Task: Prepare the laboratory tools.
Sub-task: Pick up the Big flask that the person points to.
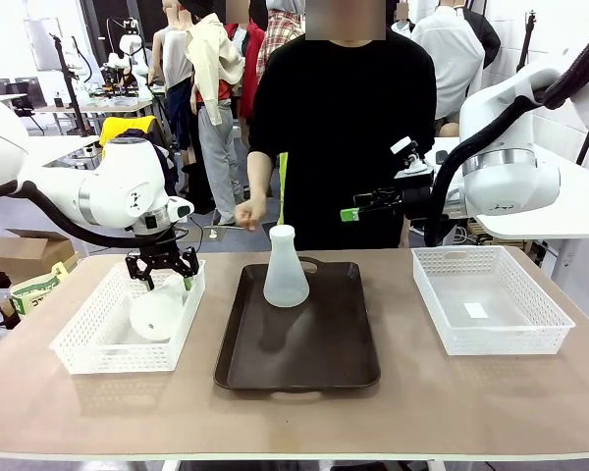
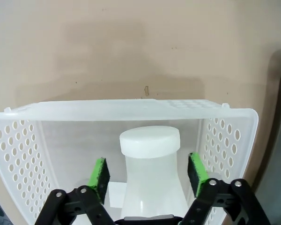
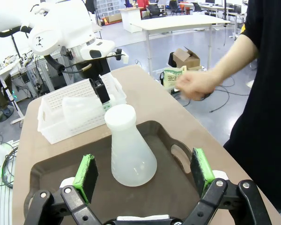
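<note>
One frosted-white conical flask (image 1: pixel 284 267) stands upright on the dark brown tray (image 1: pixel 304 353). A second flask (image 1: pixel 157 314) lies on its side in the left white lattice basket (image 1: pixel 88 358). My left gripper (image 1: pixel 162 270) hangs over that basket. In the left wrist view the left gripper (image 2: pixel 148 172) straddles the lying flask's neck (image 2: pixel 150 145), its green pads (image 2: pixel 99 173) a little apart from the neck on both sides. My right gripper (image 1: pixel 358 208) is raised at the back right, open and holding nothing. From the right wrist the open right gripper (image 3: pixel 144 169) looks down on the upright flask (image 3: pixel 129 145).
A second white lattice basket (image 1: pixel 501 339) sits at the right of the table with a small white slip inside. A person in black stands across the table with a hand (image 1: pixel 247 214) held above the tray's far edge, beside a thin green stick (image 1: pixel 283 186).
</note>
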Controlling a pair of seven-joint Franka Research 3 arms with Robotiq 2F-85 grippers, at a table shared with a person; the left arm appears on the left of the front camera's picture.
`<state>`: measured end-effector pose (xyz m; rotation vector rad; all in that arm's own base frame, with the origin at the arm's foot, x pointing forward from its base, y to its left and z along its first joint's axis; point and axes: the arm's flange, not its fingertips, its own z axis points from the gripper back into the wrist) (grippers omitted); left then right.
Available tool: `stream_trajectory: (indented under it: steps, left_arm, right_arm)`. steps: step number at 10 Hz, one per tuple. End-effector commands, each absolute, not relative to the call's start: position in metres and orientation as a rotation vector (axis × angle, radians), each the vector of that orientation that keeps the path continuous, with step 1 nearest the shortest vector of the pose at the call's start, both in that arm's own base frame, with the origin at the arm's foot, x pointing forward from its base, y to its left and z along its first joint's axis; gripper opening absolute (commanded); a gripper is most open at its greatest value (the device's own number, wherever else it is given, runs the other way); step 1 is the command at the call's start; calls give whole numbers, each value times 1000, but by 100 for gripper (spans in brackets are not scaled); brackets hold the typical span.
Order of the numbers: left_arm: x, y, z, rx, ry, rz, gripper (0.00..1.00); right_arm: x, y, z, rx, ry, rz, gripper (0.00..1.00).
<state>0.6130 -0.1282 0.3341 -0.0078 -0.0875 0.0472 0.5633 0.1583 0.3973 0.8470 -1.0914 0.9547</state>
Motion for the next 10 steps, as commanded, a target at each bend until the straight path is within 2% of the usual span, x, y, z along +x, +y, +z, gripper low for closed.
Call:
stream_trajectory:
  steps: [1,4,8,9,10]
  left_arm:
    - [619,-128,338,-37,-56,52,54]
    - [619,-129,335,-28,-44,56,0]
    - [617,-126,335,-29,-50,71,0]
    - [614,-121,334,-40,3,96,0]
    - [613,-128,334,-21,-53,64,0]
  right_arm:
    - [564,159,398,849,-1077,957,100]
    - [564,159,398,849,-1077,957,100]
    - [564,159,398,849,-1077,957,100]
    - [564,159,398,849,-1077,957,100]
    - [564,159,398,849,-1077,957,100]
